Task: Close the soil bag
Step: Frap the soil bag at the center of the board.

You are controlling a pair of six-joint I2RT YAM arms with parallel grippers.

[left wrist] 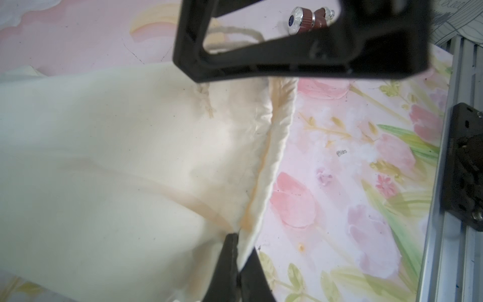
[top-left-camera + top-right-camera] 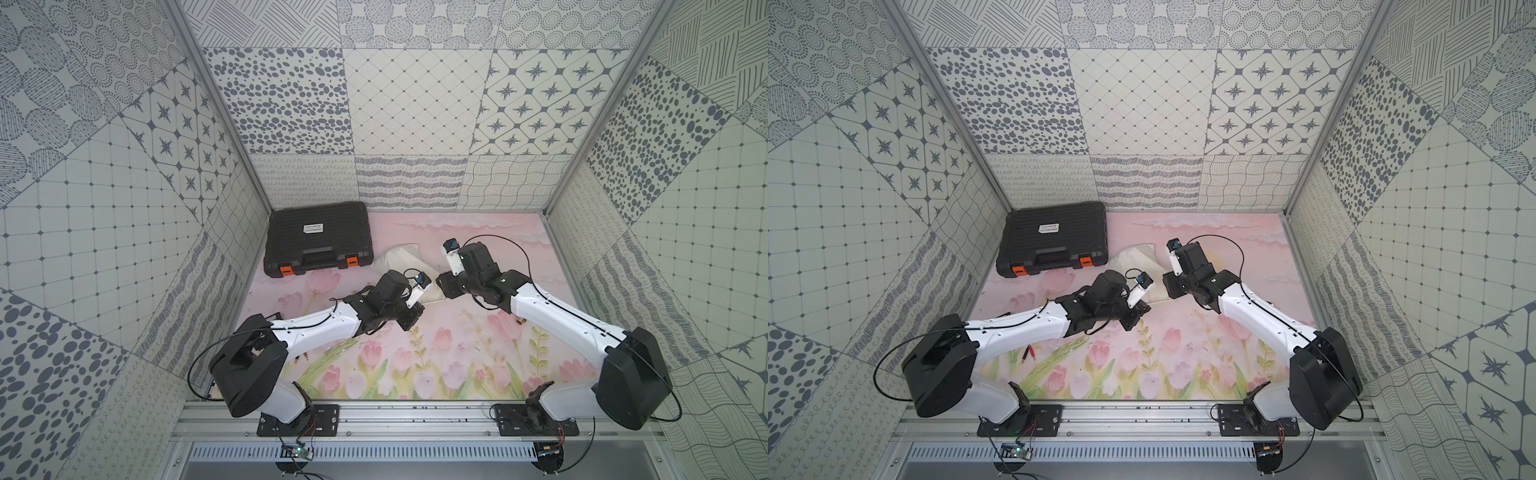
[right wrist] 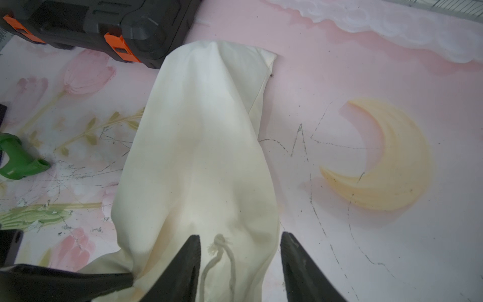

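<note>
The cream bag (image 2: 397, 257) lay limp at the case's (image 2: 318, 239) three o'clock. The left gripper (image 1: 236, 264) pinched its hem (image 1: 277, 146); the right gripper (image 3: 240, 248) stood half-open astride the cord (image 3: 219, 251).

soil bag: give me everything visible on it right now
The soil bag is a soft cream cloth pouch, faintly yellow-stained. It lies limp and creased on the pink floral mat, with its far end near the black case; contact there is unclear. Its mouth hem is puckered but not cinched. A knotted cord lies on the cloth between the fingers of the right pincer, which is open. The left pincer is shut on the hem's end.
</note>
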